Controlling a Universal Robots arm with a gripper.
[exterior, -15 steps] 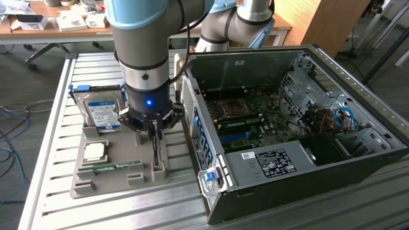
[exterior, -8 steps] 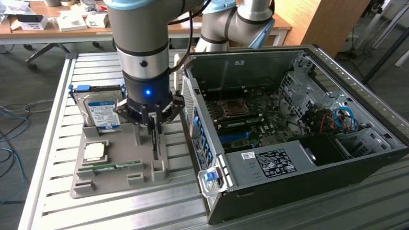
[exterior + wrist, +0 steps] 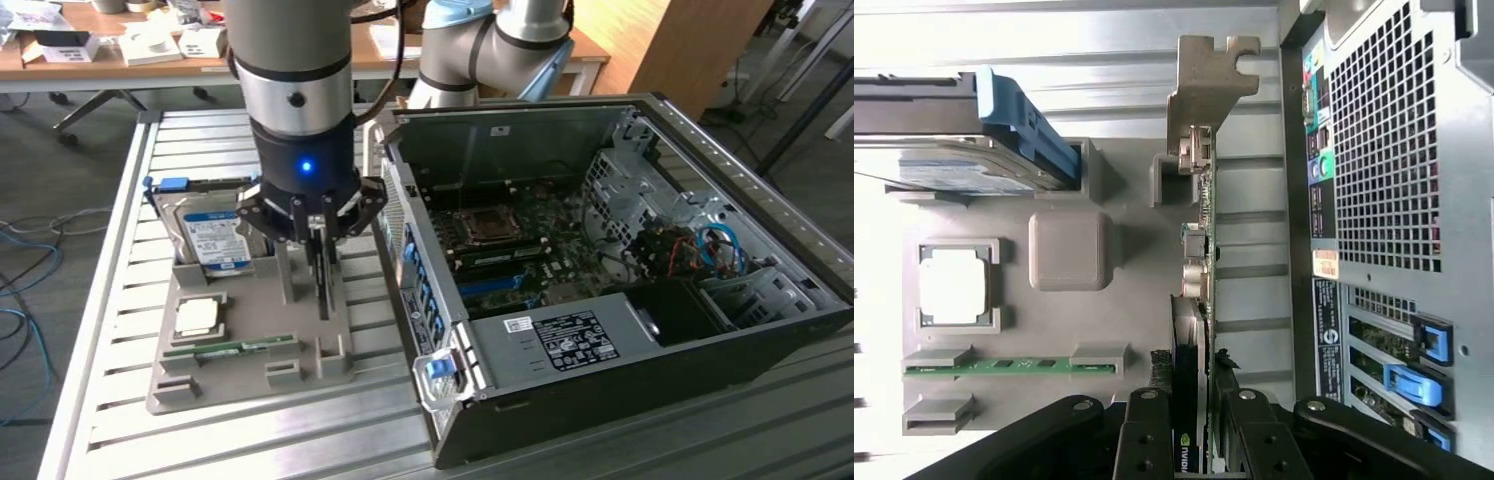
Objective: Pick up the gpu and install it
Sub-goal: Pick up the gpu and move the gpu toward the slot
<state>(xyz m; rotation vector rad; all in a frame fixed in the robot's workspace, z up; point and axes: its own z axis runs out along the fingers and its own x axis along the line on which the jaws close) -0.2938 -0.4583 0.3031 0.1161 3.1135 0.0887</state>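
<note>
Remote pick in progress: my gripper (image 3: 320, 235) stands directly above the grey parts holder (image 3: 254, 375) on the slatted surface (image 3: 107, 440). Its jaws appear pinched on the top edge of the gpu (image 3: 324, 285), one finger against each face. In the wrist view the gripper (image 3: 1192, 440) straddles the gpu (image 3: 1199, 250), which hangs edge-on and upright above its slot. That slot runs along the holder's edge nearest the open computer case (image 3: 534, 420). The card's metal bracket points away from the camera.

I judge this to be the lift step. The card looks lifted rather than seated in the holder (image 3: 1124, 300), its lower edge clear of the slot.

The other parts sit apart from the grip. The blue-labelled hard drive (image 3: 214, 235) leans at the holder's far corner, the processor (image 3: 198, 317) lies in its recess, and the green memory stick (image 3: 247, 347) rests near the front edge.

In my view the next move calls for a further lift and a carry to the case, since the card is already out of the slot. The rim of the case (image 3: 1384, 150) stands just beside the holder, so side clearance is slim. The motherboard (image 3: 521, 240) lies flat inside the case, so the card would have to arrive square to it.
</note>
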